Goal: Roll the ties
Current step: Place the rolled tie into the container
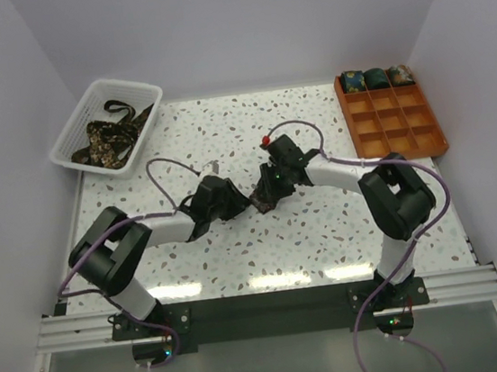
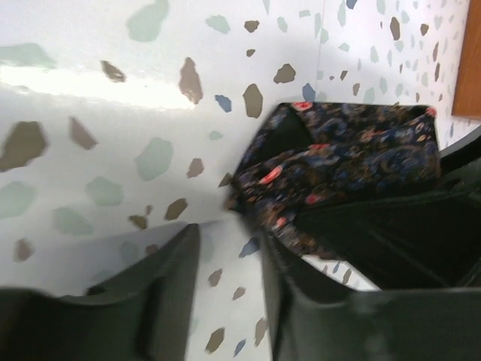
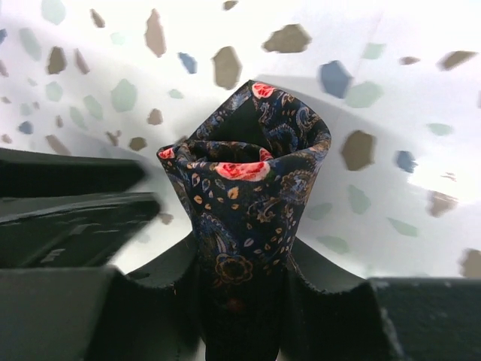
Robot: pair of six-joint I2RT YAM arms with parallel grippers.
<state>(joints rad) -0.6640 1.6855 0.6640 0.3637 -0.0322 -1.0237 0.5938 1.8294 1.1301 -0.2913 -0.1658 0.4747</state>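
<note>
At the centre of the speckled terrazzo table [image 1: 238, 251], both grippers meet at 1 rolled tie [image 3: 244, 195], dark paisley with red flowers, standing on end. The right gripper [image 3: 244, 282] clamps the lower part of the roll between its 2 fingers. The left gripper [image 2: 225, 252] stands partly open, with bare tabletop in its gap and nothing held. The roll lies just beside one of its fingers [image 2: 301, 301]. Well apart, a white mesh basket [image 1: 69, 146] at the far left corner holds loose ties [image 1: 108, 135]. An orange gridded tray [image 1: 395, 123] at the far right carries 3 tie rolls [image 1: 376, 78] in its far row.
</note>
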